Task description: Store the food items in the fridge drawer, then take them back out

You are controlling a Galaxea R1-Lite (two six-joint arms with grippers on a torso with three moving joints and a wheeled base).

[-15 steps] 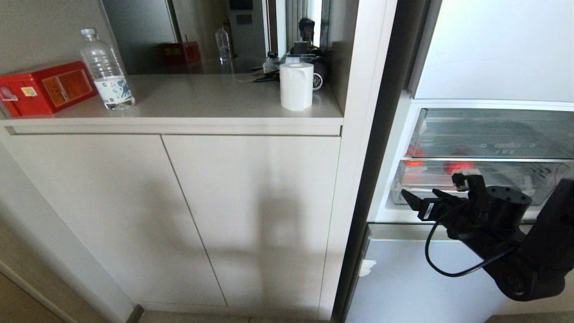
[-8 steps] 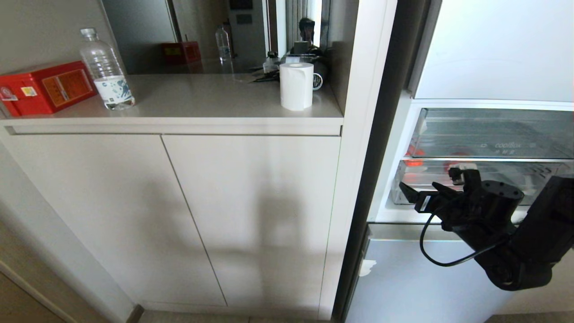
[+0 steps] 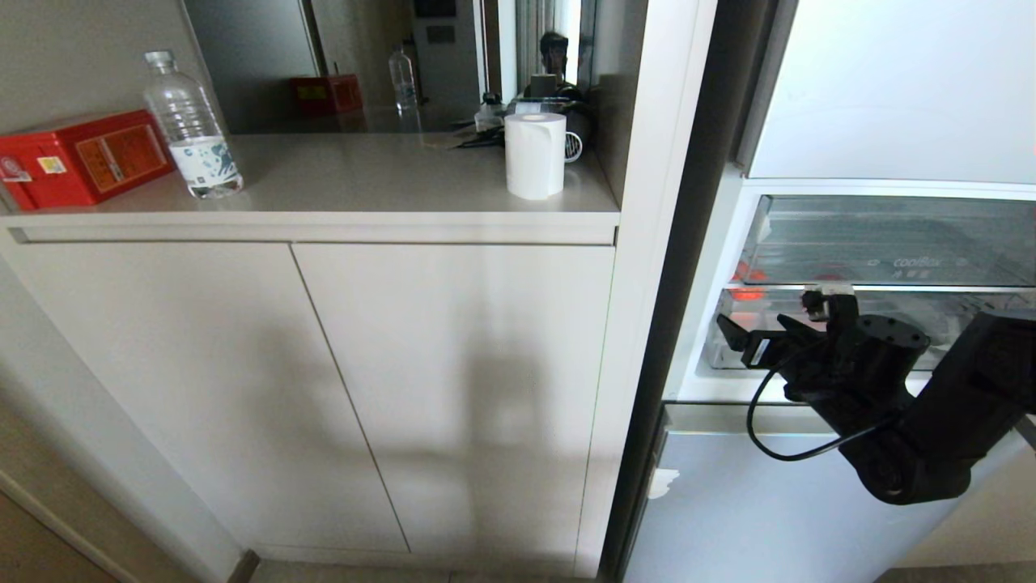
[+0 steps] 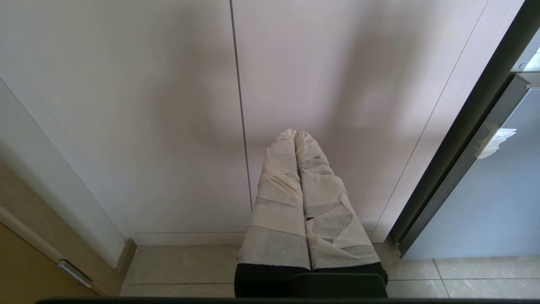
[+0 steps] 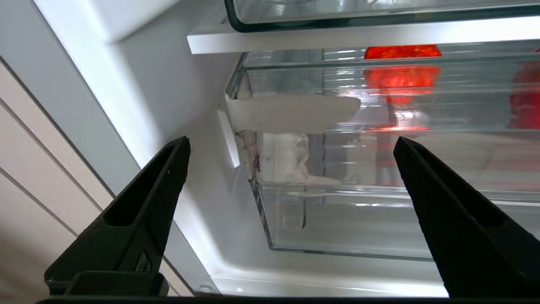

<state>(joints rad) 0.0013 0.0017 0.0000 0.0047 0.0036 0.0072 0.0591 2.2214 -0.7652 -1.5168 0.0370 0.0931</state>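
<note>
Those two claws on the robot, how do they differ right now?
The right gripper has bare black fingers spread wide apart; the left gripper has fingers wrapped in pale tape and pressed together. The right one is raised at the clear fridge drawer, where red food items sit; the left one hangs by the cabinet doors. Neither holds anything.

A pale table (image 3: 364, 182) over the cupboard doors is carrying a red box (image 3: 81, 158) at its left end, a clear water bottle (image 3: 193, 129) just beside it, and a white paper roll (image 3: 534, 154) standing upright near the right end, well apart from both.
</note>
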